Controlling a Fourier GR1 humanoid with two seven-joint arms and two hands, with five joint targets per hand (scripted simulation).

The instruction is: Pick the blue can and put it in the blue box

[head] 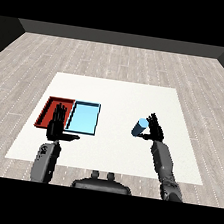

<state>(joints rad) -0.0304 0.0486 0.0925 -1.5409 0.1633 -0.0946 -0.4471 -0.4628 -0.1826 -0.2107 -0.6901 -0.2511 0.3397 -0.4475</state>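
Blue can (140, 128) is standing on the bench just left of the robot's open right hand (154, 131), well to the right of the light blue tray (84, 118). The can is standing upright, its long axis pointing straight up. The left hand (57, 126) is hovering with fingers straight at the tray's left edge, partly over the red tray (48, 110). Carrying well likely means crossing the white bench (121, 95) leftward, keeping the can upright above the tray before releasing.
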